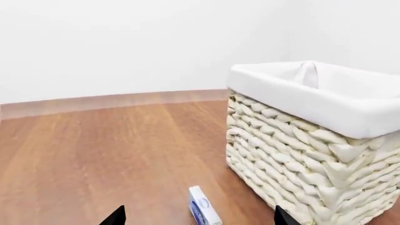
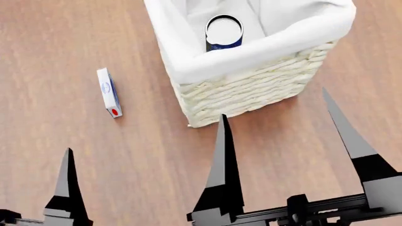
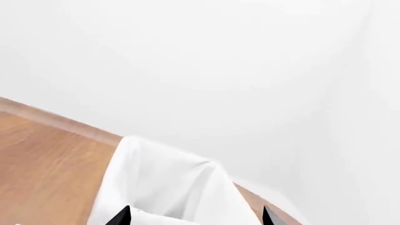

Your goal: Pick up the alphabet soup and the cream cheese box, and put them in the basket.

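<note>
Halfway home: the alphabet soup (image 2: pixel 223 32) stands upright inside the basket (image 2: pixel 251 89), while the cream cheese box (image 2: pixel 108 92) lies on the wooden floor (image 2: pixel 75 155) just beside the basket, on the robot's left. Both the left tool (image 1: pixel 198 219) and the right tool (image 2: pixel 285 141) hang empty with jaws spread apart. Judging by this, the box is the one pick-and-drop left, likely for the left arm.

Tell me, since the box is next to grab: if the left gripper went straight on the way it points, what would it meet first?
Probably the cream cheese box, lying between the open left gripper's fingertips in its wrist view; depth is uncertain. The basket sits off to the side.
</note>
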Tool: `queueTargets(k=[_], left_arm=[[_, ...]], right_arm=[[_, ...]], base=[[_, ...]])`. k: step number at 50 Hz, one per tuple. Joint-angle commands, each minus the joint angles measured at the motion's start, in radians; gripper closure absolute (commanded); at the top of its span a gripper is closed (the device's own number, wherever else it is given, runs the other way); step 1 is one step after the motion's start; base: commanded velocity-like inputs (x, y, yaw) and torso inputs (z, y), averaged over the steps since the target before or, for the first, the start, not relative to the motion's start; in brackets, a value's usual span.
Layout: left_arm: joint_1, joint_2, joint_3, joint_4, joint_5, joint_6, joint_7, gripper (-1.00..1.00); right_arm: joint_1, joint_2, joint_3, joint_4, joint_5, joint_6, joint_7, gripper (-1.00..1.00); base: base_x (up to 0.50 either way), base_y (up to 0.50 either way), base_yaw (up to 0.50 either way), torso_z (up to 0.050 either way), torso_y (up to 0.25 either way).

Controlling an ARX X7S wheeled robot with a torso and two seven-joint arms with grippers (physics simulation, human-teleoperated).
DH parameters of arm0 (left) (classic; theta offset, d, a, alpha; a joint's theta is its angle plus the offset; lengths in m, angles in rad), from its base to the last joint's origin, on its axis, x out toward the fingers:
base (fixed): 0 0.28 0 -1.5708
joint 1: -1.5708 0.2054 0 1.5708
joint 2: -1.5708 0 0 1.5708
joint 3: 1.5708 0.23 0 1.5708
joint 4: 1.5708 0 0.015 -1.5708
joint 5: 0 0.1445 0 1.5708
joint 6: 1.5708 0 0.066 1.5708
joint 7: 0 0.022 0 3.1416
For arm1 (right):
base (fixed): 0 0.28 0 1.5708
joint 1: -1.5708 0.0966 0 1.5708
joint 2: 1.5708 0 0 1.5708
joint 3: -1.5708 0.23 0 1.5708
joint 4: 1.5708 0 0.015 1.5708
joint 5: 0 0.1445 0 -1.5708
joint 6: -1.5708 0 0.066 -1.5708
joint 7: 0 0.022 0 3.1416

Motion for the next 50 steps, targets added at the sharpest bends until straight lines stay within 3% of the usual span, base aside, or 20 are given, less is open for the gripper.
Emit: queueTargets(k=[1, 11, 12, 32, 45, 50], left_arm=[[-0.148, 0.057, 0.023, -0.182, -0.023, -0.016, 0.044, -1.00], [-0.320, 0.098, 0.047, -0.347, -0.001, -0.047, 0.079, -1.00], [-0.351, 0.099, 0.062, -0.365, 0.037, -0.102, 0.054, -1.00], [-0.539, 0.174, 0.075, -0.651, -0.023, -0.098, 0.157, -1.00], [-0.672, 0.255, 0.085, -0.955, -0.025, -0.004, 0.228, -1.00], [-0.767, 0.302, 0.087, -1.170, -0.007, 0.077, 0.259, -1.00]], right_arm=[[-0.057, -0.013, -0.022, 0.047, -0.016, -0.060, 0.019, -1.00], [-0.066, -0.017, -0.027, 0.051, -0.011, -0.053, 0.018, -1.00], [-0.069, -0.019, -0.029, 0.053, -0.015, -0.053, 0.019, -1.00], [-0.077, -0.021, -0.033, 0.062, -0.004, -0.038, 0.014, -1.00], [-0.092, -0.015, -0.033, 0.076, 0.002, -0.051, 0.018, -1.00], [-0.086, -0.012, -0.025, 0.076, 0.024, -0.051, 0.013, -1.00]], base=[[0.00, 0.00, 0.00, 0.000, 0.000], [0.00, 0.00, 0.00, 0.000, 0.000], [0.00, 0.00, 0.00, 0.000, 0.000], [0.00, 0.00, 0.00, 0.000, 0.000], [0.00, 0.00, 0.00, 0.000, 0.000], [0.00, 0.00, 0.00, 0.000, 0.000]])
